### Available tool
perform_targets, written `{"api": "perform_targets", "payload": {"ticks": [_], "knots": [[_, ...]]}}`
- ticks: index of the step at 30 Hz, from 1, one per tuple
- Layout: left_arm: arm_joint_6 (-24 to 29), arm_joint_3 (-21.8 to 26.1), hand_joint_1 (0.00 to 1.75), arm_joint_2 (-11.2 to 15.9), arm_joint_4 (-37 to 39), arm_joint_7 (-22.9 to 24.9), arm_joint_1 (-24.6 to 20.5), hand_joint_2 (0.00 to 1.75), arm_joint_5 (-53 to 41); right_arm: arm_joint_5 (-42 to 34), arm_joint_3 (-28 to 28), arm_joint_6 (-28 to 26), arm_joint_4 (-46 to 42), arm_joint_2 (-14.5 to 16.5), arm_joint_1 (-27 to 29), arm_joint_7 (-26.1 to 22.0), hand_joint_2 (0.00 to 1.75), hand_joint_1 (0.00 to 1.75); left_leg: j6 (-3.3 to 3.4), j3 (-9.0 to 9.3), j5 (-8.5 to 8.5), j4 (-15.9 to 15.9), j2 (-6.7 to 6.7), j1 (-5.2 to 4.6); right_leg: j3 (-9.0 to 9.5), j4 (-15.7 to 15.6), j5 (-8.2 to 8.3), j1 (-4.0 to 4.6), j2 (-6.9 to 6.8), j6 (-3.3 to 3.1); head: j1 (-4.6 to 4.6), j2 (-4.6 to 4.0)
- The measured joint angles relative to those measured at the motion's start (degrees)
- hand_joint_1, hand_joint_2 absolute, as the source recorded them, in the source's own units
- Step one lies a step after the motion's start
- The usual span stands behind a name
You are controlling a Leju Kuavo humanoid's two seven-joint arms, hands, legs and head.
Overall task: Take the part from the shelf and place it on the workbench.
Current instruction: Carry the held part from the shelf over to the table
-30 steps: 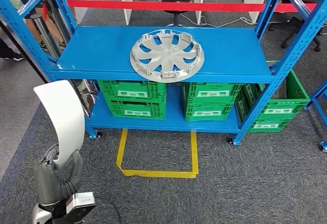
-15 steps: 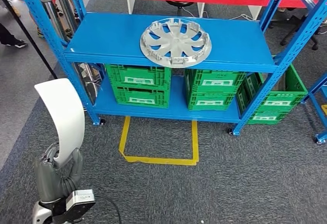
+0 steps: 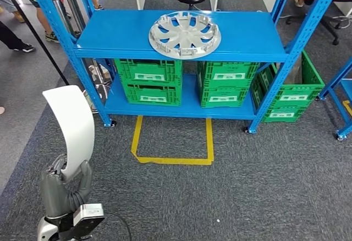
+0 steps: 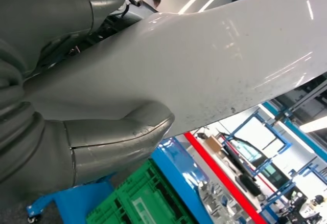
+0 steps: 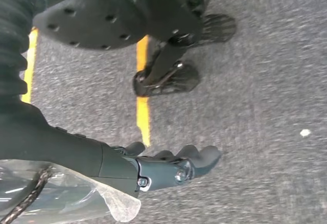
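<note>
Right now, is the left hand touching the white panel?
Touching. In the head view the left hand grips the lower end of the white panel; the left wrist view shows its thumb pressed against the panel's surface.

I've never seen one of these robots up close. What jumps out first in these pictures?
A silver hubcap lies flat on the top shelf of a blue rack, with green crates stacked on the shelf beneath. Low on the left, the robot's left hand grips a curved white panel that rises above it. On the grey carpet before the rack, yellow tape marks a standing spot.

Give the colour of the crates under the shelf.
Green crates, clearest in the head view.
</note>
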Motion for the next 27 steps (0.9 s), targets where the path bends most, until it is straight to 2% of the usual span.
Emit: {"api": "perform_targets", "payload": {"ticks": [2,3,4,5,6,7,8,10,11,13,14,15,16,18,19,20,21,22,23,24,25,26,27], "knots": [[0.00,-0.01,1.75,0.08,0.15,0.00,-0.01,1.75,0.60,-0.17,0.09,-0.09,0.00,0.04,0.01,-0.19,1.75,0.00,-0.73,-0.97,-6.34,6.46,-0.12,0.46,-1.52,0.31,1.13,-0.06,-0.25,-0.52,-0.19,0.00],[0.00,-0.01,1.75,0.11,0.27,0.00,-0.02,1.75,0.83,-0.23,0.16,-0.13,0.00,0.04,0.00,-0.25,1.75,0.00,-0.99,-1.28,-8.40,10.11,-0.12,0.66,-2.32,0.60,1.67,-0.05,-0.32,-0.57,-0.25,0.00],[0.00,-0.02,1.75,0.15,0.40,0.00,-0.03,1.75,1.06,-0.30,0.24,-0.16,0.00,0.04,-0.02,-0.32,1.75,0.00,-1.19,-1.18,-9.03,12.79,-0.12,0.82,-3.20,1.02,2.18,-0.05,-0.36,-0.52,-0.25,0.00],[0.00,-0.05,1.75,0.20,0.53,-0.01,-0.03,1.75,1.35,-0.36,0.31,-0.17,0.00,0.04,-0.03,-0.41,1.75,0.00,-1.32,-0.49,-8.27,13.95,-0.12,0.96,-4.21,1.58,2.65,-0.06,-0.40,-0.43,-0.26,0.00],[0.00,-0.10,1.75,0.27,0.66,-0.01,-0.05,1.75,1.71,-0.41,0.39,-0.16,0.00,0.04,-0.04,-0.51,1.75,0.00,-1.38,0.90,-6.59,13.35,-0.13,1.07,-5.28,2.23,3.05,-0.09,-0.43,-0.33,-0.26,0.00],[-0.01,-0.15,1.75,0.35,0.74,-0.02,-0.07,1.75,2.09,-0.51,0.46,-0.15,0.00,0.04,-0.06,-0.60,1.75,0.00,-1.37,3.08,-4.81,10.89,-0.14,1.17,-6.39,2.93,3.38,-0.13,-0.43,-0.18,-0.26,0.00],[-0.01,-0.20,1.75,0.44,0.79,-0.03,-0.14,1.75,2.46,-0.60,0.55,-0.13,0.00,0.04,-0.08,-0.68,1.75,0.00,-1.29,5.60,-4.17,7.41,-0.19,1.20,-7.47,3.57,3.67,-0.12,-0.42,0.04,-0.27,0.00],[-0.01,-0.25,1.75,0.54,0.87,-0.05,-0.28,1.75,2.92,-0.75,0.75,-0.11,0.00,0.04,-0.17,-0.85,1.75,0.00,-0.82,9.62,-4.94,0.75,-0.35,1.07,-8.98,4.54,4.32,-0.04,-0.38,0.55,-0.22,0.00],[0.00,-0.26,1.75,0.57,0.92,-0.08,-0.34,1.75,3.03,-0.80,0.81,-0.10,0.00,0.04,-0.21,-0.94,1.75,0.00,-0.53,10.35,-5.71,-1.01,-0.41,0.93,-9.50,4.72,4.78,-0.01,-0.38,0.83,-0.22,0.00],[0.00,-0.28,1.75,0.61,1.06,-0.13,-0.39,1.75,3.22,-0.85,0.85,-0.15,0.02,0.03,-0.21,-1.04,1.75,0.00,0.26,9.94,-5.56,-1.99,-0.36,0.86,-10.29,4.84,5.54,-0.04,-0.31,1.42,-0.19,0.00],[0.00,-0.30,1.75,0.61,1.14,-0.15,-0.45,1.75,3.27,-0.87,0.86,-0.21,0.04,0.03,-0.17,-1.02,1.75,0.00,0.74,9.42,-5.13,-2.11,-0.26,0.91,-10.84,5.18,5.07,-0.09,-0.20,1.75,-0.17,0.00],[0.00,-0.30,1.75,0.61,1.25,-0.19,-0.55,1.75,3.33,-0.93,0.89,-0.28,0.05,0.02,-0.10,-1.00,1.75,0.00,1.31,8.82,-4.59,-2.23,-0.15,1.00,-11.60,6.29,3.68,-0.12,-0.04,2.03,-0.09,0.00],[-0.01,-0.31,1.75,0.60,1.37,-0.22,-0.64,1.75,3.37,-1.02,0.90,-0.34,0.07,0.02,-0.06,-0.97,1.75,0.00,1.82,8.19,-3.99,-2.32,-0.04,1.06,-12.52,8.43,1.40,-0.16,0.12,2.26,-0.02,0.00],[-0.09,-0.32,1.75,0.60,1.60,-0.26,-0.75,1.75,3.46,-1.24,0.96,-0.37,0.07,0.03,-0.06,-0.93,1.75,0.00,2.34,6.83,-2.87,-2.27,0.08,0.88,-14.54,15.25,-3.63,-0.20,0.31,2.48,0.08,0.00],[-0.18,-0.33,1.75,0.61,1.72,-0.27,-0.76,1.75,3.48,-1.34,1.03,-0.36,0.07,0.03,-0.08,-0.91,1.75,0.00,2.41,6.08,-2.28,-2.24,0.12,0.75,-15.06,18.37,-4.89,-0.21,0.34,2.52,0.08,0.00],[-0.26,-0.34,1.75,0.61,1.82,-0.27,-0.76,1.75,3.51,-1.46,1.13,-0.35,0.07,0.04,-0.10,-0.91,1.75,0.00,2.43,5.28,-1.67,-2.19,0.15,0.62,-14.90,20.09,-4.80,-0.20,0.34,2.49,0.07,0.00],[-0.33,-0.34,1.75,0.61,1.90,-0.27,-0.76,1.75,3.52,-1.58,1.23,-0.34,0.07,0.04,-0.10,-0.91,1.75,0.00,2.41,4.49,-1.10,-2.13,0.16,0.49,-13.85,19.92,-3.54,-0.19,0.34,2.38,0.06,0.00],[-0.38,-0.35,1.75,0.61,1.95,-0.27,-0.76,1.75,3.53,-1.70,1.32,-0.34,0.07,0.04,-0.12,-0.91,1.75,0.00,2.35,3.74,-0.55,-2.06,0.15,0.39,-11.84,17.82,-1.67,-0.17,0.35,2.18,0.06,0.00],[-0.40,-0.35,1.75,0.61,1.96,-0.26,-0.76,1.75,3.53,-1.80,1.37,-0.34,0.07,0.03,-0.17,-0.91,1.75,0.00,2.25,3.13,-0.03,-1.98,0.13,0.32,-9.06,14.17,-0.15,-0.13,0.36,1.87,0.06,0.00],[-0.42,-0.34,1.75,0.61,1.96,-0.26,-0.77,1.75,3.53,-1.86,1.42,-0.34,0.07,0.01,-0.29,-0.91,1.75,0.00,2.06,2.62,0.45,-1.89,0.12,0.19,-5.94,9.78,0.49,-0.03,0.37,1.59,0.05,0.00],[-0.44,-0.34,1.75,0.61,1.96,-0.26,-0.79,1.75,3.50,-1.89,1.50,-0.34,0.07,-0.01,-0.43,-0.91,1.75,0.00,1.82,2.24,0.99,-1.85,0.15,0.11,-3.38,5.91,0.42,0.06,0.40,1.38,0.00,0.00],[-0.45,-0.35,1.75,0.61,1.96,-0.26,-0.84,1.75,3.48,-1.90,1.58,-0.34,0.07,-0.03,-0.55,-0.91,1.75,0.00,1.56,1.97,1.58,-1.90,0.21,0.09,-1.77,3.23,0.05,0.19,0.46,1.26,-0.01,0.00],[-0.45,-0.36,1.75,0.60,1.96,-0.26,-0.88,1.75,3.46,-1.90,1.67,-0.33,0.07,-0.05,-0.59,-0.91,1.75,0.00,1.27,1.76,2.20,-2.04,0.27,0.09,-1.15,1.88,-0.12,0.32,0.50,1.25,-0.03,0.00]]}}
